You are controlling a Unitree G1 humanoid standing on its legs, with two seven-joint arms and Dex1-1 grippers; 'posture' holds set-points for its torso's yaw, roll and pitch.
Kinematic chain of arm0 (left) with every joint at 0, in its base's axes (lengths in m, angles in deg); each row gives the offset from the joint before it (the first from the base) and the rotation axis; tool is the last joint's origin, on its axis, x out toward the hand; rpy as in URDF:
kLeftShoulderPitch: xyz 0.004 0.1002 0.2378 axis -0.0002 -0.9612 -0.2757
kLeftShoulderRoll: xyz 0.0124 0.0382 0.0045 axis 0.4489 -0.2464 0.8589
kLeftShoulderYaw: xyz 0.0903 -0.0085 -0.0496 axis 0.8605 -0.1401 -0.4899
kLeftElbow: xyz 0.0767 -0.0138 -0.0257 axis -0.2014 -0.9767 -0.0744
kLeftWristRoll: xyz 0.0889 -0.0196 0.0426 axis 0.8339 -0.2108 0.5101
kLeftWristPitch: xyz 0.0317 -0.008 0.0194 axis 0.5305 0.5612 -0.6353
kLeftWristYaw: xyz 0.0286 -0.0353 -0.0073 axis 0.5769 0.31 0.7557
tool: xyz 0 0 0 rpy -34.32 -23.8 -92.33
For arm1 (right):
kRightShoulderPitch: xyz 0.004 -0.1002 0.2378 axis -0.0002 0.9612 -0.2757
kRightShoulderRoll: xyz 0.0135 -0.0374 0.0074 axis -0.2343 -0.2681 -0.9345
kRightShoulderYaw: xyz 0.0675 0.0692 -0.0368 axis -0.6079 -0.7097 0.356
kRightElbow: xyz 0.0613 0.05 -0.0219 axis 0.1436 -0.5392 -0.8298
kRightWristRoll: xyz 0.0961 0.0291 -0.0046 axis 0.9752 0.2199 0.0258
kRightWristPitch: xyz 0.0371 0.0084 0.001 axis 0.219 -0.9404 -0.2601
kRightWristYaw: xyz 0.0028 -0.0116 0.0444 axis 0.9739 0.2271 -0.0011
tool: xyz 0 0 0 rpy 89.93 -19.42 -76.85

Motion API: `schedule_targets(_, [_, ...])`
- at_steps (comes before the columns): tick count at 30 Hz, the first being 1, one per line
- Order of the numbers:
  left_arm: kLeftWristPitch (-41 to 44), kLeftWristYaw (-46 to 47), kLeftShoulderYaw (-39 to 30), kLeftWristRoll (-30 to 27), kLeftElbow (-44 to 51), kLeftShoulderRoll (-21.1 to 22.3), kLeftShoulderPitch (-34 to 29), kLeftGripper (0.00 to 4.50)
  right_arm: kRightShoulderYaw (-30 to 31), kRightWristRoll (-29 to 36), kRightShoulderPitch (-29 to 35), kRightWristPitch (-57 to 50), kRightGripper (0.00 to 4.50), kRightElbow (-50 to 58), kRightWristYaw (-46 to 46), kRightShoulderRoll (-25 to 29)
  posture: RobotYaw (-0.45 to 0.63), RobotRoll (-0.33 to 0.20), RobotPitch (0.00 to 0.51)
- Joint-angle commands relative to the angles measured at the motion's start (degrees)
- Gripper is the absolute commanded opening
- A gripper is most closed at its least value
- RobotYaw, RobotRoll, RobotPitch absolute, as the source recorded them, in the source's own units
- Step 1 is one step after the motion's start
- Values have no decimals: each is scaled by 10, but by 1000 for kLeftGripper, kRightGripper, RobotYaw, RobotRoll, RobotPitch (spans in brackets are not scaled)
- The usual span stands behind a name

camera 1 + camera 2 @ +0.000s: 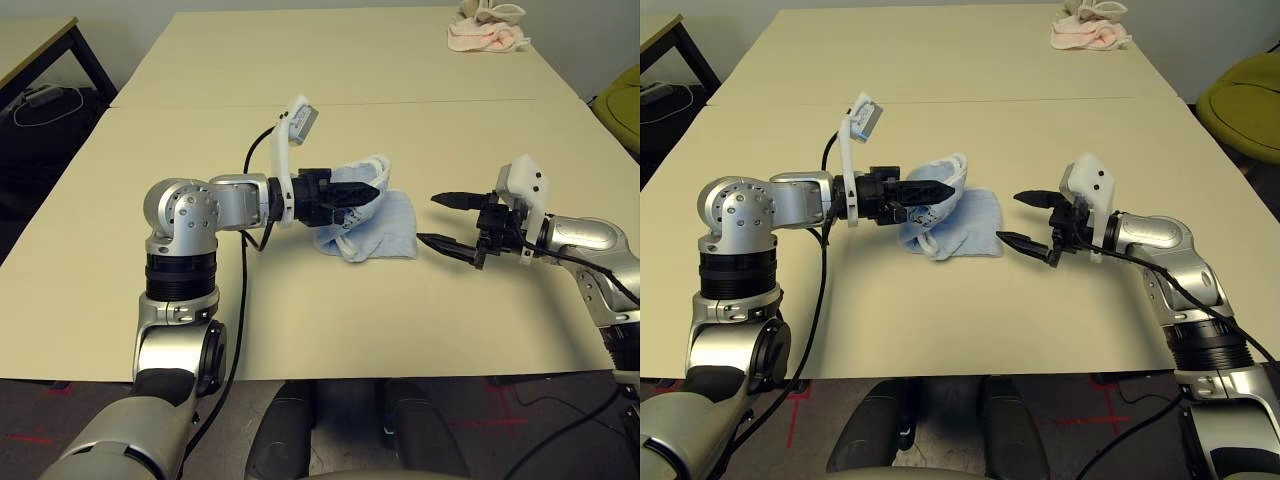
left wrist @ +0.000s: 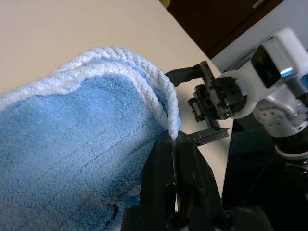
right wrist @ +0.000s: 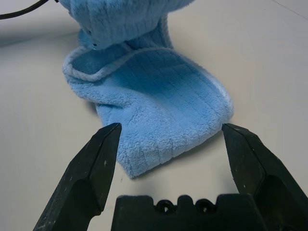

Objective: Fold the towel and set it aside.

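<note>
A: Nearest first?
B: Right gripper [image 1: 443, 221], at 3 o'clock of table centre, hovering just above the table [image 1: 300, 330], black fingers [image 3: 98, 161] spread wide apart, nothing between them. Pointed toward 9 o'clock, straight at the towel.
A: Gap to the cloth?
B: Near, not touching. Fingertips just short of the towel's closest rounded edge in the right wrist view.
A: Next out?
B: Towel [image 1: 385, 225], light blue terry, white piped edging, roughly mid-table. Lower part lying flat on the table, doubled over; upper part lifted and draped back toward 9 o'clock. Ribbed pile visible on the flat part.
A: Held?
B: Yes. Left gripper [image 1: 372, 188] reaching in from 9 o'clock, fingers pressed together, pinching the raised white edging [image 2: 144, 77]. Left wrist view: two runs of piping stacked at the pinch, fingers [image 2: 166, 178] closed right at the hem.
A: Tag or motif?
B: Small dark mark on the blue pile near the left fingers; can't tell what. Tag not made out.
A: Grippers relative to each other?
B: Facing, towel between. Left one higher, right one lower.
A: Farthest?
B: Pink cloth [image 1: 487, 36], bunched, at 1 o'clock on the far table half, well apart from the towel. Seam across the table between the two halves. Green seat [image 1: 1245, 105] off the table edge at 2 o'clock.
</note>
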Motion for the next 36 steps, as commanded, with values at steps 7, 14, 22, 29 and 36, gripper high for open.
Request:
schedule_targets(7, [-49,-41,71,43,-38,-17,16,34,-1,-8,7,15,4500,8,2,4,88,0,134])
schedule_targets(14, [-52,-37,61,45,-53,-51,35,34,0,-10,9,21,4500,5,6,3,89,0,131])
schedule_targets(22, [-78,-44,103,83,-69,-65,20,34,2,-14,3,27,4500,-3,3,2,86,0,130])
schedule_targets(29, [-107,-38,135,125,-82,-77,4,34,-4,-18,4,32,4500,-5,1,10,78,0,129])
schedule_targets(36, [-135,-36,157,162,-106,-96,-3,34,4,-26,-9,35,4500,-8,3,2,75,0,129])
